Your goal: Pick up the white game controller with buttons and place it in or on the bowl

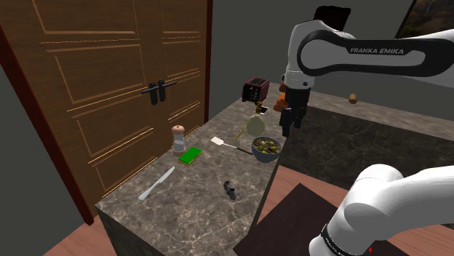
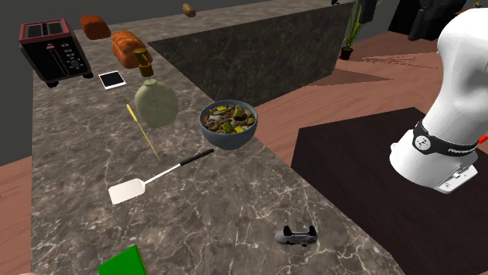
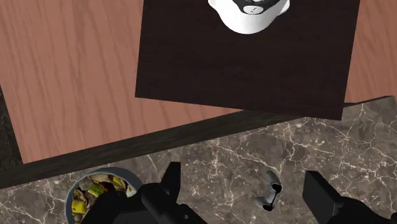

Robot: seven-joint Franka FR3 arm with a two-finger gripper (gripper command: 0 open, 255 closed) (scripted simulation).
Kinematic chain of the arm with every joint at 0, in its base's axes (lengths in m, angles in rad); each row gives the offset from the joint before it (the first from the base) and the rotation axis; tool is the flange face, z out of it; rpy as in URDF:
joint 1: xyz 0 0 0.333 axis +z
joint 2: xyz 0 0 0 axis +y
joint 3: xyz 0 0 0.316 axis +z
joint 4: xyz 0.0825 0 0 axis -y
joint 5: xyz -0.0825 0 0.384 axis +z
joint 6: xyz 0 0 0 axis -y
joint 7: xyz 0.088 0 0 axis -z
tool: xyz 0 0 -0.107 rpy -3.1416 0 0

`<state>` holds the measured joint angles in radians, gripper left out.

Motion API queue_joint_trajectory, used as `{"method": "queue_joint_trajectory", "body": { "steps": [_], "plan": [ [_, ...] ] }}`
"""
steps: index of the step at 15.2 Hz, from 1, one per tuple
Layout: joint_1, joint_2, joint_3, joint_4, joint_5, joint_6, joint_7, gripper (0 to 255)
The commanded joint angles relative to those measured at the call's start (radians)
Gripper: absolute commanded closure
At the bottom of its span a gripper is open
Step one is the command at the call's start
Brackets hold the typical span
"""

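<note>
While the all-black two-finger gripper (image 3: 243,177) hung high above the dark veined marble counter (image 2: 235,211), its jaws stood spread wide and touched nothing. The small pale grey game controller with dark buttons (image 2: 297,235) lay flat on the counter, close to the long edge that faced the robot's dark box stand (image 3: 248,57). In the wrist view the controller sat far below, in the gap between the two black fingers (image 3: 321,194) and nearer to one of them, so it was not held.

The round grey-blue bowl of chopped yellow and green vegetables (image 2: 228,125) stood further along the same edge, well apart from the controller. In the shoulder view the gripper hung in the air above that bowl.

A white spatula with a thin black handle (image 2: 156,178) lay between the bowl and the counter's middle, its handle end just beside the bowl. Near the far end of the counter stood a dark red-topped toaster (image 2: 53,51), with a round olive flask (image 2: 155,101) between it and the bowl. A flat green rectangular block (image 1: 190,155) lay near the opposite long edge, beside a small shaker (image 1: 178,138).
</note>
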<state>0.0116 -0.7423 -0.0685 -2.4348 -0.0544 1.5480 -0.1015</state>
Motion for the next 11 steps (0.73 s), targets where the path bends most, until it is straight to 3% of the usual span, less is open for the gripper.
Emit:
{"method": "queue_joint_trajectory", "body": {
  "steps": [1, 11],
  "plan": [
    [0.000, 0.000, 0.000, 0.000, 0.000, 0.000, 0.000, 0],
    [0.025, 0.158, 0.096, -0.188, 0.087, 0.379, 0.193, 0]
  ]
}}
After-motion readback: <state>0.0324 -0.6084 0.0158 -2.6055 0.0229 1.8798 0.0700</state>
